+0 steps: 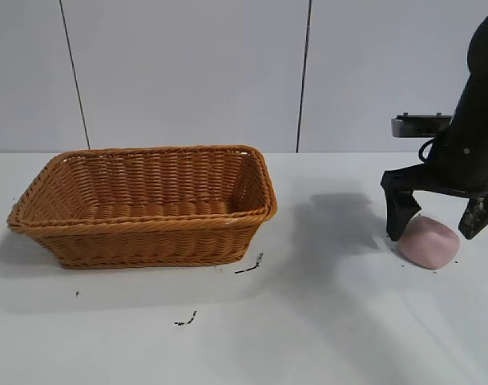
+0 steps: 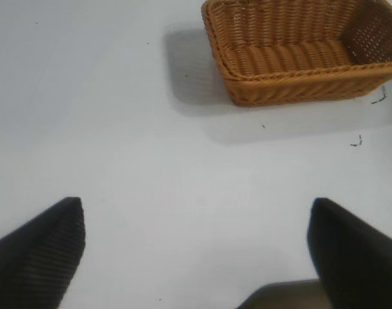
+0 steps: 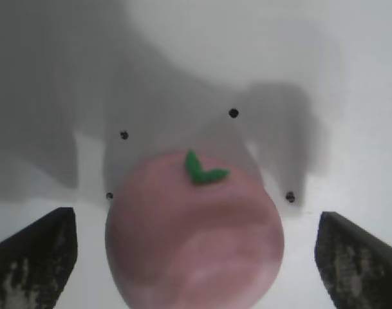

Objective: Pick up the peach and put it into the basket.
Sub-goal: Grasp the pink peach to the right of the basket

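Peach (image 3: 194,235) sits right under me, pale pink and rounded, with a small green leaf (image 3: 204,170) on its top, resting on the white table (image 1: 324,321) at the right side of the scene. My right claw (image 1: 442,220) points straight down over it with the jaws spread nearly as wide as they go; one dark finger (image 1: 400,210) stands just beside the fruit on the basket side and the other at its far side, and nothing is gripped between them. In my wrist view the peach fills the gap between both fingertips (image 3: 35,257), with bare table showing on either side of it, so I cannot say that either pad touches it. Four small black dots (image 3: 233,113) mark the table around the fruit, and my own shadow falls across the surface beyond it. Farther off, well apart from the peach toward the left of the table, stands the basket (image 1: 147,204), orange-brown wicker with flared sides and a braided rim, upright. A few dark scribbles (image 1: 250,266) lie on the table near its front corner. My left claw (image 2: 196,251) hangs over bare table with its jaws also wide apart, holding nothing, the basket beyond it.
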Action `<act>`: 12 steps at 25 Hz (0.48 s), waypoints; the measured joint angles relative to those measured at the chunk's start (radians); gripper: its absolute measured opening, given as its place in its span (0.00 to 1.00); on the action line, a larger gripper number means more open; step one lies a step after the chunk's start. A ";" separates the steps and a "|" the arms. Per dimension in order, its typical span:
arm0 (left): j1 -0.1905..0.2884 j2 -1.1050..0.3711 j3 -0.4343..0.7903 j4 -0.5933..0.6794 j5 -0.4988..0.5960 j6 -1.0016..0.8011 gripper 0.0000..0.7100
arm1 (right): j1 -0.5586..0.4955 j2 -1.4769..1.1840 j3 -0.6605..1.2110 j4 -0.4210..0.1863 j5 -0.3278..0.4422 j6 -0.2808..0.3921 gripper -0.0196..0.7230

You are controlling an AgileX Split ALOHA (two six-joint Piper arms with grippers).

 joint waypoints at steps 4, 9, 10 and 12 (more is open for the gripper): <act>0.000 0.000 0.000 0.000 0.000 0.000 0.97 | 0.000 0.005 0.000 0.001 0.011 0.000 0.89; 0.000 0.000 0.000 0.000 0.000 0.000 0.97 | 0.000 0.005 -0.003 0.001 0.018 0.000 0.35; 0.000 0.000 0.000 0.000 0.000 0.000 0.97 | 0.000 0.002 -0.005 0.002 0.020 0.000 0.24; 0.000 0.000 0.000 0.000 0.000 0.000 0.97 | 0.000 -0.011 -0.006 0.004 0.025 0.000 0.13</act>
